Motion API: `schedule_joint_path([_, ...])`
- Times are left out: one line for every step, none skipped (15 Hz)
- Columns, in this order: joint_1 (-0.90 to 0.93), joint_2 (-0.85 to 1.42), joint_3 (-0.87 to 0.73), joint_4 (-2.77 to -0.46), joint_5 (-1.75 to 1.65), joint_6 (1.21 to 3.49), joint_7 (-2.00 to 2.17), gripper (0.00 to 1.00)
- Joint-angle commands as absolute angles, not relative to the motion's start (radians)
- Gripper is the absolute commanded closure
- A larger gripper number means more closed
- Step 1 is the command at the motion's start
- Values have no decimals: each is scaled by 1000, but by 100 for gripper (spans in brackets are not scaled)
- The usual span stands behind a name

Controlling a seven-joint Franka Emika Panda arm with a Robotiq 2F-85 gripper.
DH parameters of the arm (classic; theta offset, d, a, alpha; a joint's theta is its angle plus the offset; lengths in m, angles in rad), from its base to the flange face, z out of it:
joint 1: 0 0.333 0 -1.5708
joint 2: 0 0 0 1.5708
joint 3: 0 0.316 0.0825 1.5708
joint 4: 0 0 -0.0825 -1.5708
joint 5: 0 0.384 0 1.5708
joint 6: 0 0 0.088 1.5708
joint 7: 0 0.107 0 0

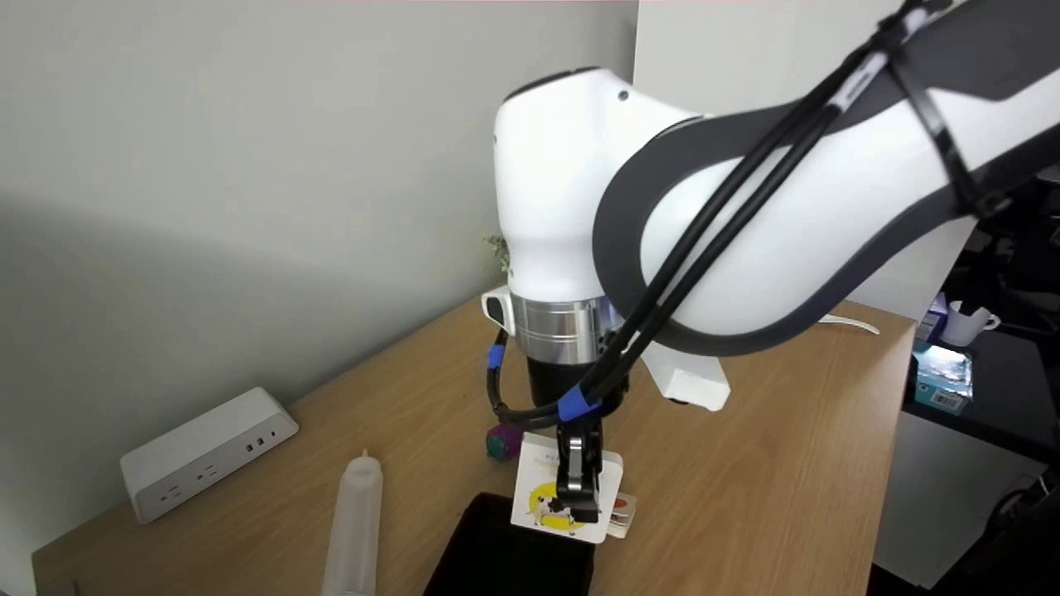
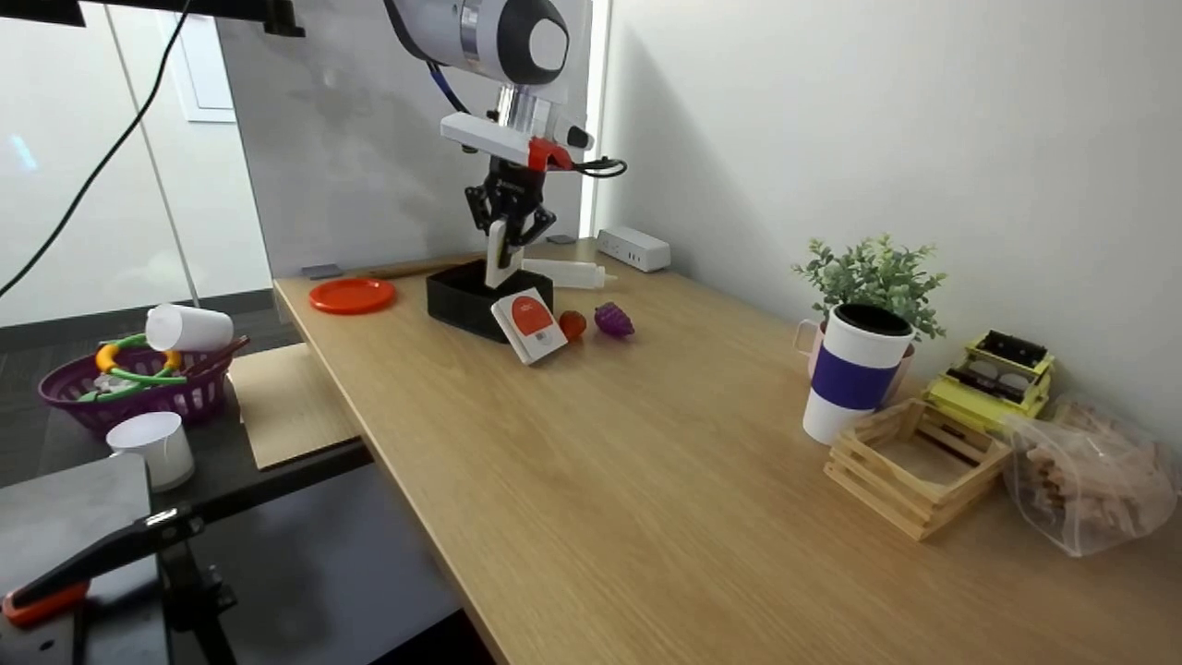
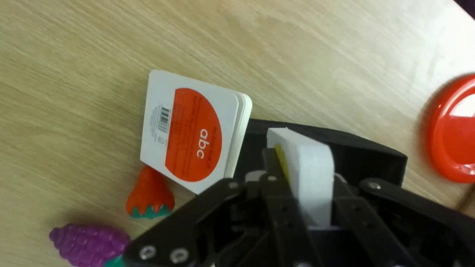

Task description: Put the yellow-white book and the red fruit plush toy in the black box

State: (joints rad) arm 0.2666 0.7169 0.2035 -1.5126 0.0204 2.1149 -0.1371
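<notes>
In an exterior view, we see the gripper [image 1: 582, 501] pinching the yellow-white book [image 1: 534, 476], the black box [image 1: 505, 555] toward its seven o'clock; we judge the book light, stiff and slick; in an exterior view, it hangs nearly upright over or partly inside the box, we cannot tell which; in the wrist view, the fingers [image 3: 274, 174] press its flat covers, a sound hold; the red fruit toy [image 3: 150, 194], toward nine o'clock, is probably light; we'd grip its widest part

My pincer [image 2: 503, 242] holds the yellow-white book [image 2: 499, 271] upright over the black box [image 2: 452, 307]; from there, a red plate [image 2: 352, 296] lies on the desk [image 2: 572, 480] at nine o'clock, toy grapes [image 2: 613, 320] at three.
</notes>
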Motion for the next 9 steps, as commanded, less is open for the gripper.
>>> schedule_joint_path([236,794,233,-1446,65,2074,-184,96])
schedule_joint_path([234,811,236,-1431,73,2070,-186,96])
schedule_joint_path([233,828,238,-1408,82,2064,-186,96])
schedule_joint_path([232,835,239,-1389,91,2056,-182,96])
schedule_joint_path([234,844,239,-1374,98,2056,-173,96])
schedule_joint_path([235,854,237,-1360,100,2051,-172,96])
schedule_joint_path([237,863,237,-1342,104,2043,-170,96])
schedule_joint_path([237,872,236,-1327,105,2039,-170,96])
schedule_joint_path([239,876,236,-1314,106,2030,-169,96])
